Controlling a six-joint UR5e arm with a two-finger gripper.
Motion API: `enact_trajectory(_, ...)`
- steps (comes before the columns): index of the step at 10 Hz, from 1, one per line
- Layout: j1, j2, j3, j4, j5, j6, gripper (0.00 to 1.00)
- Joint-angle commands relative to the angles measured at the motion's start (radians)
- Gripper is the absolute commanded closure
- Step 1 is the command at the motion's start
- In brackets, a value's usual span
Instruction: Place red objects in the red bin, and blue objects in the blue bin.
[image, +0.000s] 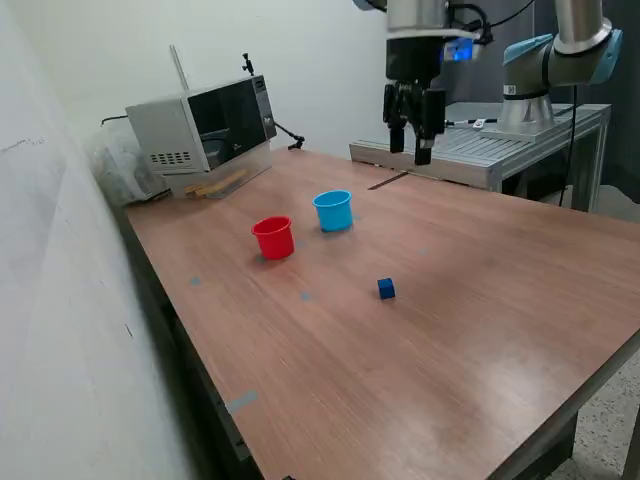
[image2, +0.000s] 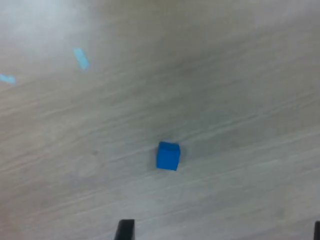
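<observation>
Nearest the exterior camera lies bare wooden table (image: 400, 380), its front edge running off the frame, and on it one small dark blue cube (image: 386, 288) resting alone, square-cornered and far smaller than the cups. Beyond it, toward the exterior view's left, the red cup (image: 273, 238) and the light blue cup (image: 333, 210) stand upright, near each other but apart, with open wood between them and the cube. My gripper (image: 413, 135) hangs high above the table's far side, fingers spread, holding nothing. A microwave (image: 205, 125) sits at the far corner by the wall. Through my wrist camera, the blue cube (image2: 168, 155) sits on wood grain, clear on all sides, with two pale blue tape marks (image2: 80, 58) well away.
</observation>
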Motion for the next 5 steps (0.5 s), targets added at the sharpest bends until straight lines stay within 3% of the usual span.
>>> enact_trajectory(1, -0.023, 0.152, -0.064, -0.055, -0.031, 0.022, 0.0)
enact_trajectory(2, -0.028, 0.218, -0.096, -0.057, -0.055, 0.039, 0.0)
enact_trajectory(5, -0.046, 0.277, -0.086, -0.09, -0.063, 0.04, 0.0)
